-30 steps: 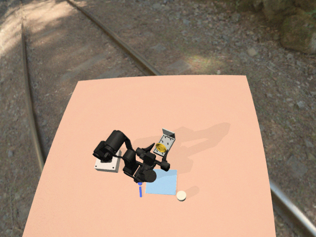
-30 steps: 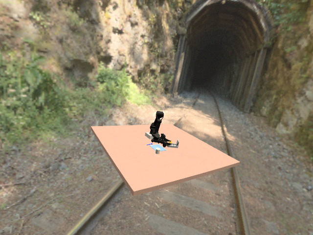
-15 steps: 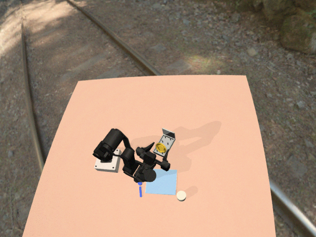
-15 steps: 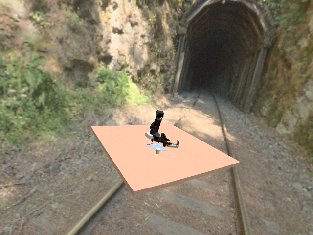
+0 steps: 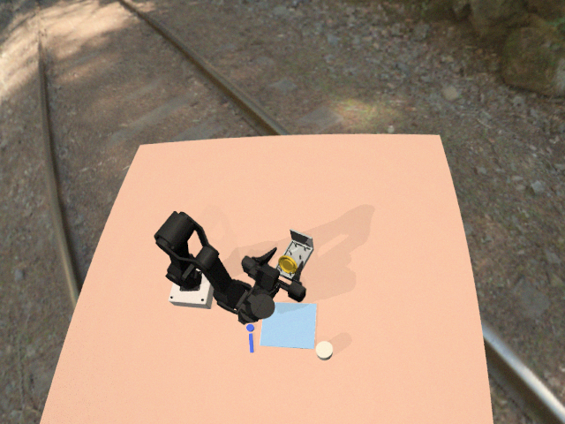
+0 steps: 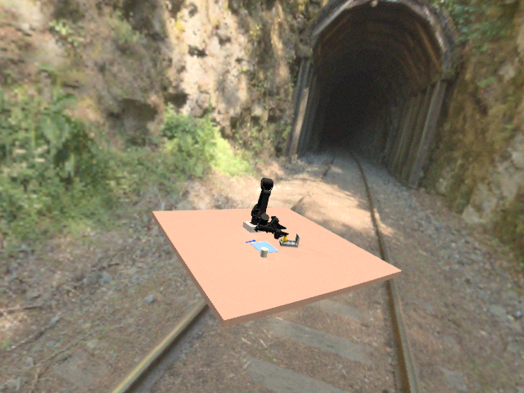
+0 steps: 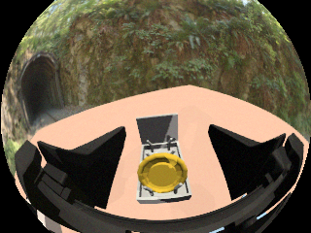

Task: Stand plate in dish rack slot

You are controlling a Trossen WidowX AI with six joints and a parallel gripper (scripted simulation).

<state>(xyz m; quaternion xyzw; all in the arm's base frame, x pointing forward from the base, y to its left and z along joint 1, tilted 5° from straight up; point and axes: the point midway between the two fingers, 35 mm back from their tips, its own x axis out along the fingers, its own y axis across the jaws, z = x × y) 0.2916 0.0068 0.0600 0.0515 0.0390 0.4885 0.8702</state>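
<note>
The yellow plate is in the near part of the dish rack. Its hollow face is toward the wrist camera, and it looks tilted back rather than fully upright. Pegs show in front of it and behind it in the wrist view; its lower edge in the slot is hard to make out. My gripper is open and empty. Its fingers stand wide apart, one to each side of the plate and rack in the wrist view, touching neither there.
The rack has a tall dark end panel at its far end. A light blue mat lies near the arm, with a cream cylinder at its corner. A blue dot and blue bar are beside the mat.
</note>
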